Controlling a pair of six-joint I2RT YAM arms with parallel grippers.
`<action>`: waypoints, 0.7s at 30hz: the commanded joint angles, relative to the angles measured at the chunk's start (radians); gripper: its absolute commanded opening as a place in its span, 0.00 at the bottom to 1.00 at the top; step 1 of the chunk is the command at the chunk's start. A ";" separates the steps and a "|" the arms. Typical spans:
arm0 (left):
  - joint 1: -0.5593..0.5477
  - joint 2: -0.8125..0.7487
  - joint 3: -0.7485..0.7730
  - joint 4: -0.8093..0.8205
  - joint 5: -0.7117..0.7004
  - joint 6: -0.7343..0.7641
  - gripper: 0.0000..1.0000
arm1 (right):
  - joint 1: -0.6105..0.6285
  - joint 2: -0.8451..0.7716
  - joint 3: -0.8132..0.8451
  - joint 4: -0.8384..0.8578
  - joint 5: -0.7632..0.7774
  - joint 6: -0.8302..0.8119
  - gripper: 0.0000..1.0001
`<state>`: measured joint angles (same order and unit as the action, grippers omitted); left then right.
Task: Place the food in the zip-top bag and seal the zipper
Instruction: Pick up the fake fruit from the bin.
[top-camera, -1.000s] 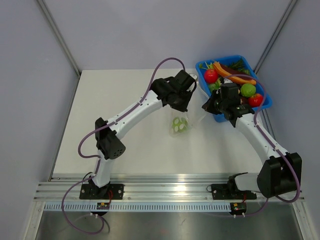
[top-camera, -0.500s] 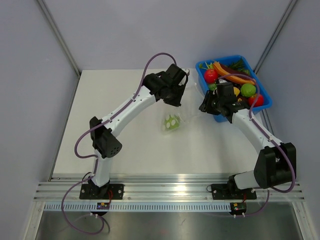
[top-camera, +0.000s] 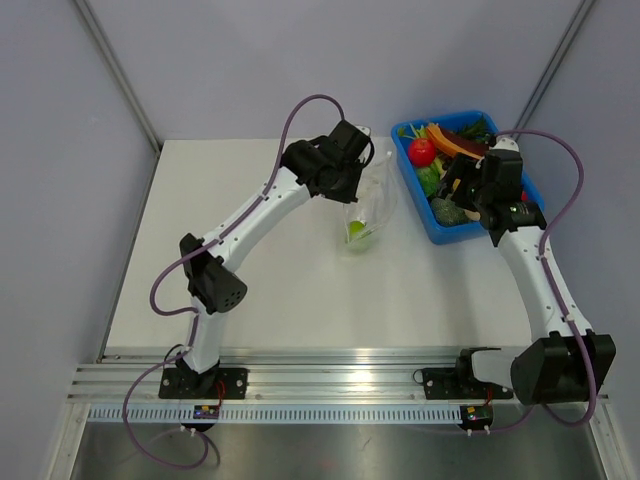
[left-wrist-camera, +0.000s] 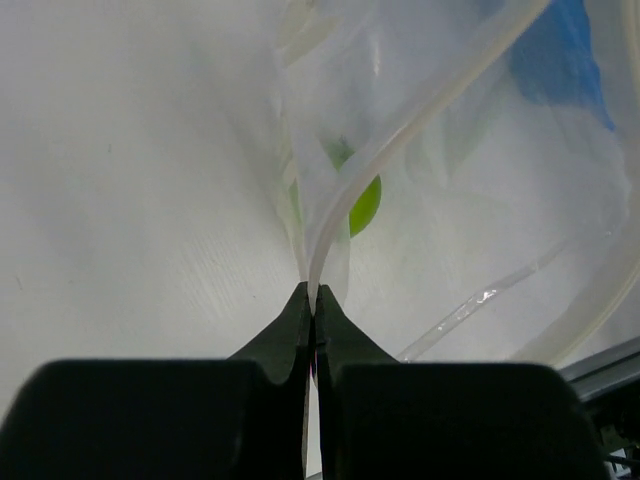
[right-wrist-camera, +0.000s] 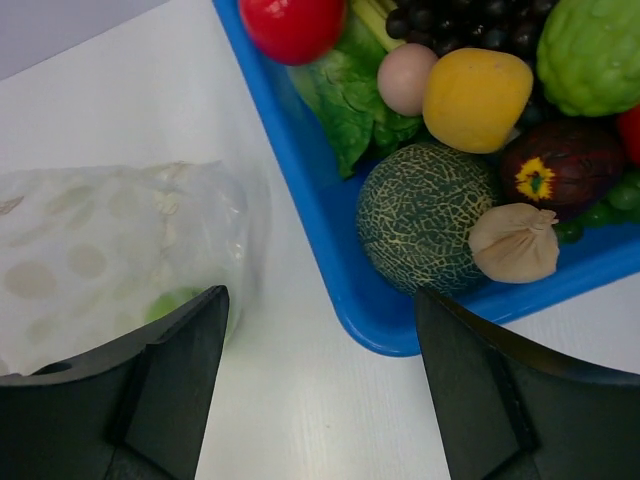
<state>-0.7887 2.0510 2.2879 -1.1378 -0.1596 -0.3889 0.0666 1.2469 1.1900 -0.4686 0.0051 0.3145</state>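
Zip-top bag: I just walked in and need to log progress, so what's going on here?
The left gripper is shut on the mouth edge of the zip-top bag, holding it up over the table with the mouth open and unsealed. One green food piece sits inside. The right gripper is open and empty, hovering over a corner of the blue tray, where the rest of the food lies.
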 joint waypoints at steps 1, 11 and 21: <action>0.005 0.003 0.074 -0.010 -0.076 0.008 0.00 | -0.043 0.020 0.026 -0.021 0.042 -0.009 0.82; 0.006 -0.008 0.150 -0.077 -0.207 0.071 0.00 | -0.165 0.088 -0.003 0.005 0.069 -0.020 0.85; -0.006 0.054 0.125 -0.056 -0.348 0.042 0.00 | -0.215 0.219 0.008 0.028 0.035 -0.035 0.88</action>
<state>-0.7864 2.0724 2.3951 -1.2251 -0.4084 -0.3367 -0.1429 1.4361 1.1881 -0.4767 0.0578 0.2985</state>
